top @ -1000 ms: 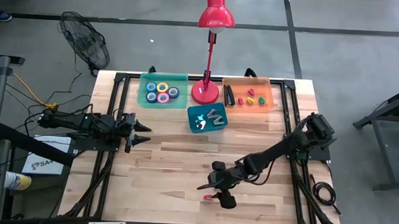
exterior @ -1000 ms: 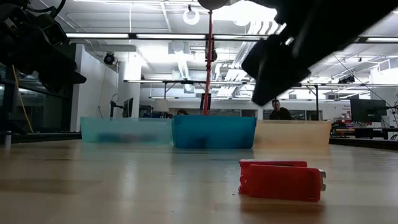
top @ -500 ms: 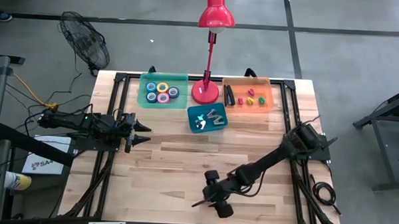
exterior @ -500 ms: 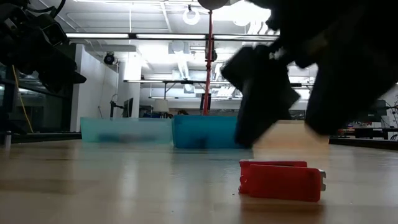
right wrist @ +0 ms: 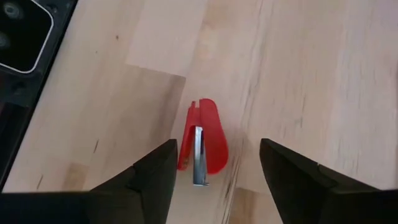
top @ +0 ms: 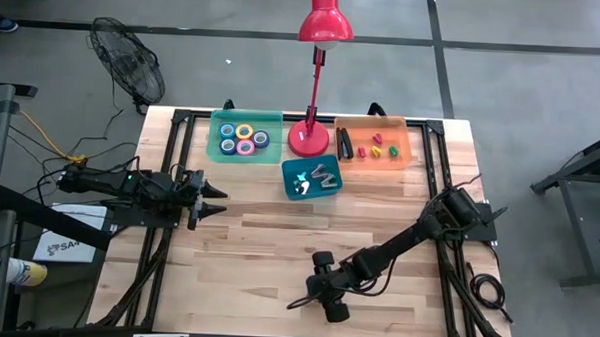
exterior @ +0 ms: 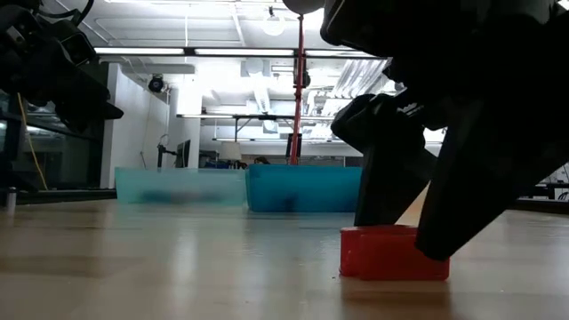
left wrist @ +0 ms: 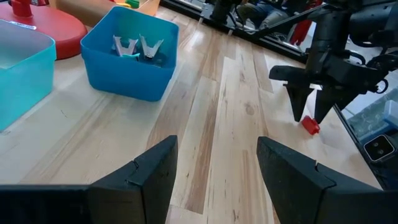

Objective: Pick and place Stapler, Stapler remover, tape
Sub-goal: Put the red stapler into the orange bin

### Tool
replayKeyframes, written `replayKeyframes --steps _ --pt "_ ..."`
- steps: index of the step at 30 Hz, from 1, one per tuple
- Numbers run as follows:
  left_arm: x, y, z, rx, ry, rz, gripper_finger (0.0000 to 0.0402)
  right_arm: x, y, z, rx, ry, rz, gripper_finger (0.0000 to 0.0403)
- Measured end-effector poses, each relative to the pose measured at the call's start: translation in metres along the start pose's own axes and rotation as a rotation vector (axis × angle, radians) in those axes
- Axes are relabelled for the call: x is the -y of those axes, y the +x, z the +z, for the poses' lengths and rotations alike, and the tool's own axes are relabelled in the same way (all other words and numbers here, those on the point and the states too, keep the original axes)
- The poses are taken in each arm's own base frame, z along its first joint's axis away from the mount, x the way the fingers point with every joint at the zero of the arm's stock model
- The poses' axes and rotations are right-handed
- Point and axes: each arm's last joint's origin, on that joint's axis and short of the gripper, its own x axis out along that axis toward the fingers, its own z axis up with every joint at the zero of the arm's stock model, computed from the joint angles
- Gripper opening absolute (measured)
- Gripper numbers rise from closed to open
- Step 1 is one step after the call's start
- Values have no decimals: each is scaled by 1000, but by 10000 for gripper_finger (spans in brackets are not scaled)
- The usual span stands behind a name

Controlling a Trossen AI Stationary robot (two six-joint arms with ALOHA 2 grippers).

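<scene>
- High view: you have the right gripper [top: 314, 297] low over the front middle of the table [top: 257, 257], its arm reaching in from the right edge. The left gripper [top: 211, 200] waits near the left edge, level with the table's middle, fingers spread. At the far edge you see three bins: a teal one [top: 272, 119] holding the tape [top: 244, 139] rolls, a small blue one [top: 291, 187] just in front of the red lamp base [top: 308, 139], and an orange one [top: 406, 132] with small coloured items. The red stapler is hidden under the right gripper here.
- Low view: you see the right gripper [exterior: 418, 222] filling the right side, its two dark fingers coming down on either side of the red stapler [exterior: 384, 252], which lies flat on the wood. The jaws stand wide; you cannot tell whether either finger touches it. The left gripper [exterior: 93, 107] hangs high at the left. The teal bin [exterior: 178, 187] and blue bin [exterior: 302, 187] stand far behind.
- Left wrist view: your left fingers [left wrist: 149, 177] stand apart with bare wood between them. The blue bin [left wrist: 134, 81] holds pale stapler removers [left wrist: 134, 46]. Across the table the right gripper [left wrist: 309, 115] points down beside the stapler [left wrist: 311, 126].
- Right wrist view: the stapler [right wrist: 203, 143] lies between your right fingers [right wrist: 152, 177], close to the left one and well clear of the other, metal strip facing up. The jaws are wide and hold nothing.
</scene>
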Motion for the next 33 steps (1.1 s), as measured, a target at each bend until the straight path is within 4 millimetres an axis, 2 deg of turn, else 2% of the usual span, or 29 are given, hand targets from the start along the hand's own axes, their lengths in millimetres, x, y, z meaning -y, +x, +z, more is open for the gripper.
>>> replayKeyframes --steps 5,13,19,28,33 --pt "0 0 0 0 0 0 217 0 0 0 -3 -28 8 206" --pt "0 0 0 0 0 0 217 3 13 -4 -19 -38 32 190" --pt "0 0 0 0 0 1 217 7 15 -3 -12 -27 11 160" --pt "0 0 0 1 0 0 217 13 15 -2 -24 66 33 78" --pt "0 0 0 1 0 0 217 24 8 3 -32 188 38 75"
